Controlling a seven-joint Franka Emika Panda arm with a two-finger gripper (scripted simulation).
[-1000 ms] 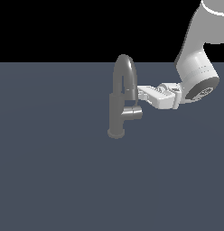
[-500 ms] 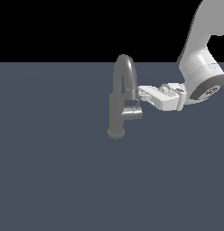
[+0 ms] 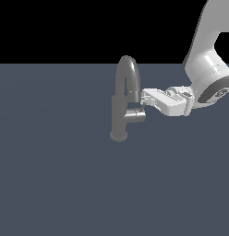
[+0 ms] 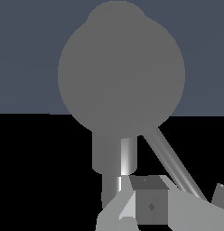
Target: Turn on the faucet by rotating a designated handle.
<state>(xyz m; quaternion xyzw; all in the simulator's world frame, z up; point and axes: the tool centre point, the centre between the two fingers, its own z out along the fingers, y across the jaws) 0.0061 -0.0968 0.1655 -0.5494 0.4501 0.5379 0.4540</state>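
Observation:
The dull grey faucet [image 3: 118, 117] stands upright in the middle of the exterior view, its arched spout [image 3: 128, 69] curving over toward the exterior view's right. The stubby handle [image 3: 135, 115] juts from the body toward that same side. My gripper [image 3: 143, 104] reaches in horizontally from the right, its tips just above the handle's outer end and below the spout's mouth. In the wrist view the handle's round end [image 4: 120, 72] fills the middle, with the faucet [image 4: 114, 158] behind it. Two fingertips [image 4: 150, 205] show apart, so the gripper [image 4: 185, 203] looks open and holds nothing.
A flat blue-grey floor [image 3: 65, 184] surrounds the faucet on all sides. The white arm [image 3: 206, 69] comes down from the exterior view's upper right.
The arm's wrist has shifted slightly toward the exterior view's right and the fingertips have dipped a little toward the handle. The handle has not visibly turned.

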